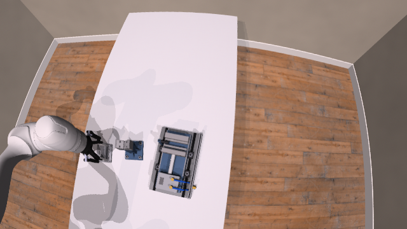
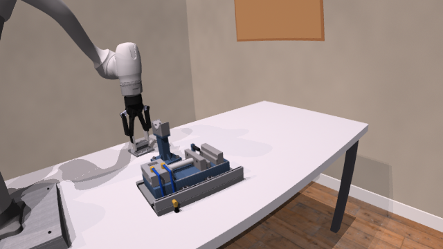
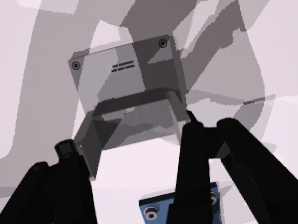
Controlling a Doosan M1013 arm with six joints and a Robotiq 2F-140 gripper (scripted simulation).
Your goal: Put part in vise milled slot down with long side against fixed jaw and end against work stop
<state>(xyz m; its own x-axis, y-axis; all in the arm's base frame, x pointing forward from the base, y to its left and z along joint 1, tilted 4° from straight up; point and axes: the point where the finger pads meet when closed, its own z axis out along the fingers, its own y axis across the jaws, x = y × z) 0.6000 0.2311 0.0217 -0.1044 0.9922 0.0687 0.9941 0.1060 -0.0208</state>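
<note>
The part is a small grey block lying on the grey infeed plate near the table's left edge. My gripper points straight down over it, and its black fingers are shut on the part's two sides, with the part still on the plate. In the wrist view the part sits between the fingers, with the plate beyond it. In the top view the gripper covers most of the part. The vise stands open in the middle of the table, with nothing between its jaws.
The V-block stands on a blue post and base just right of the infeed plate, close to my fingers. The vise's air cylinder with blue hoses is at its near end. The arm's grey base block is at the front left.
</note>
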